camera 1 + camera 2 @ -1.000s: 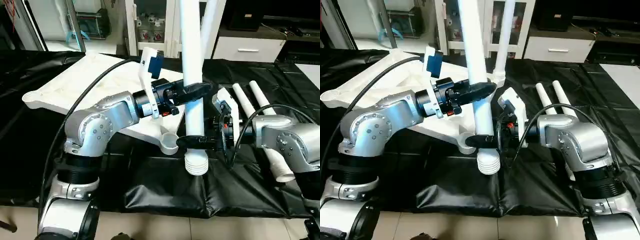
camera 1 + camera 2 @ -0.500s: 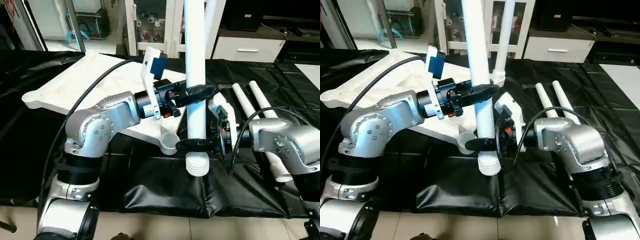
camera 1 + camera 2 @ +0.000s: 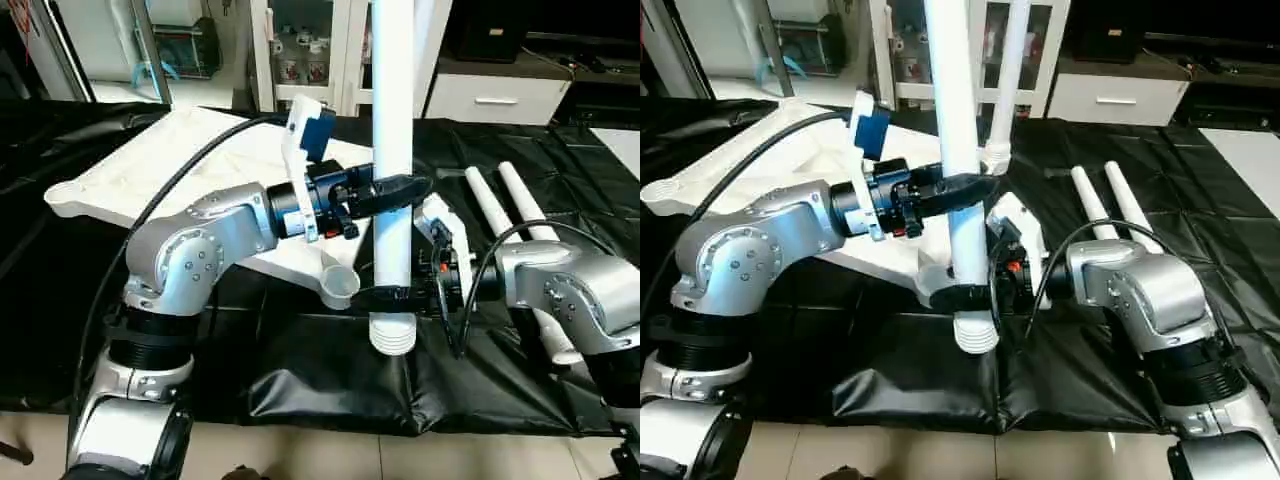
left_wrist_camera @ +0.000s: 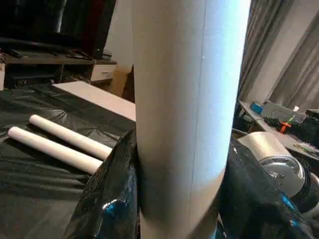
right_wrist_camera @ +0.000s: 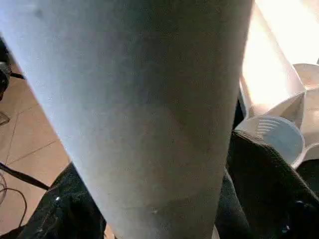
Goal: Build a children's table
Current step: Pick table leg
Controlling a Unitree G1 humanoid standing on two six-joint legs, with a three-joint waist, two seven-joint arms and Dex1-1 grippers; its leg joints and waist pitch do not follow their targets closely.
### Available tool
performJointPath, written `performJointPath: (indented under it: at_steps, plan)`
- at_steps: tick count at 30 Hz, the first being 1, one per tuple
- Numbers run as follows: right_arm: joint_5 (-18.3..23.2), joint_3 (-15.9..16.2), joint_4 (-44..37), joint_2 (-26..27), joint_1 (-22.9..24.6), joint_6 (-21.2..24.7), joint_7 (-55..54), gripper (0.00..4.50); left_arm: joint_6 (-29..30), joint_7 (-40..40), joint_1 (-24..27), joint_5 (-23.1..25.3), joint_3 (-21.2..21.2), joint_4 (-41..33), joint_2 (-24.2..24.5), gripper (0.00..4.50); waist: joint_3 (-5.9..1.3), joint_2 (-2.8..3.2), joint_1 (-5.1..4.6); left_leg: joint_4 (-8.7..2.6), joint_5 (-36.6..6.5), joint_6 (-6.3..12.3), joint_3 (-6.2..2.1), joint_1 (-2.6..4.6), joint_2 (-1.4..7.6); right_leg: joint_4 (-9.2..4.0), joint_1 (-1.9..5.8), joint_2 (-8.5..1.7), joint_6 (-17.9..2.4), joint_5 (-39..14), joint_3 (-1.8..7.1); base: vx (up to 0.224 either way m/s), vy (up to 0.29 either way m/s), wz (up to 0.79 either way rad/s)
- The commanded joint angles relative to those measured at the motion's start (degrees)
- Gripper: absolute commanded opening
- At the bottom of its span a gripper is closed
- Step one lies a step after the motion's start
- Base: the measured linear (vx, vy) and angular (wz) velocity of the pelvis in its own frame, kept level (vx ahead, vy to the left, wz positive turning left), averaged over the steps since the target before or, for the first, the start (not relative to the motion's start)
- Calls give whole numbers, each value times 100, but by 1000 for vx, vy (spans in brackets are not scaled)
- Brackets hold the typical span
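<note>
Head stereo pair: high, facing forward-down over the surface [image 3: 330,385]. Wrist cameras: each very near, facing the same upright leg [image 3: 392,170].

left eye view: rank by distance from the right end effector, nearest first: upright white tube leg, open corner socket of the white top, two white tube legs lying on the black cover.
1. Upright white tube leg, between its fingers.
2. Open round corner socket of the white plastic tabletop, just to its left.
3. Two white tube legs lying on the black cover, farther back on its right.

The right end effector sits low on the leg.

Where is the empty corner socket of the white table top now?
In the left eye view, the corner socket sits at the table top's near corner, just left of the upright leg that both grippers hold.
</note>
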Motion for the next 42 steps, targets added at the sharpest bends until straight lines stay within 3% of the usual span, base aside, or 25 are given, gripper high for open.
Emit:
performJointPath:
  at_steps: [1, 4, 10, 14, 15, 23, 34, 42]
  plan:
    - [-83, -22, -56, -100, 16, -52, -39, 331, 1, -139, -33, -27, -78, -149, 60, 177, -423, -94, 15, -351, -378, 154, -17, 40, 158, -335, 340, -267, -1293, -719, 232, 0, 0, 0]
    - [-46, -43, -64, -109, 18, -32, -15, 331, 9, -175, -27, -21, -84, -159, 77, 177, -421, -93, 14, -352, -388, 157, -18, 38, 158, -338, 341, -270, -1290, -754, 231, 0, 0, 0]
    - [-5, -59, -99, -131, 49, -23, 20, 279, 16, -245, 0, -22, -111, -172, 116, 177, -420, -93, 15, -354, -408, 140, -20, 39, 159, -340, 339, -269, -1264, -797, 231, 0, 0, 0]
    - [17, -90, -126, -116, 86, -73, 21, 276, 6, -314, 22, -6, -147, -176, 144, 177, -424, -80, 21, -356, -417, 126, -21, 46, 161, -337, 337, -267, -1265, -776, 231, 0, 0, 0]
    - [55, -110, -136, -99, 90, -51, 29, 306, -5, -327, 20, 6, -156, -173, 148, 177, -424, -80, 18, -355, -413, 134, -20, 44, 160, -337, 337, -266, -1280, -743, 230, 0, 0, 0]
    - [400, -462, -153, 58, 49, 190, -32, 369, -112, -348, -13, 47, -163, -103, 130, 177, -421, -77, 17, -354, -462, 141, -18, 42, 156, -342, 338, -266, -1303, -779, 233, 0, 0, 0]
    - [440, -413, -257, -122, 182, 345, -6, 378, -168, -388, 9, 56, -162, -69, 135, 177, -424, -77, 24, -352, -433, 119, -20, 45, 156, -343, 342, -266, -1278, -792, 231, 0, 0, 0]
    - [196, -126, -221, -187, 243, 245, -34, 378, -141, -417, 1, 24, -167, -98, 122, 177, -411, -78, 19, -358, -558, 67, -23, 42, 159, -364, 336, -274, -1231, -987, 234, 0, 0, 0]
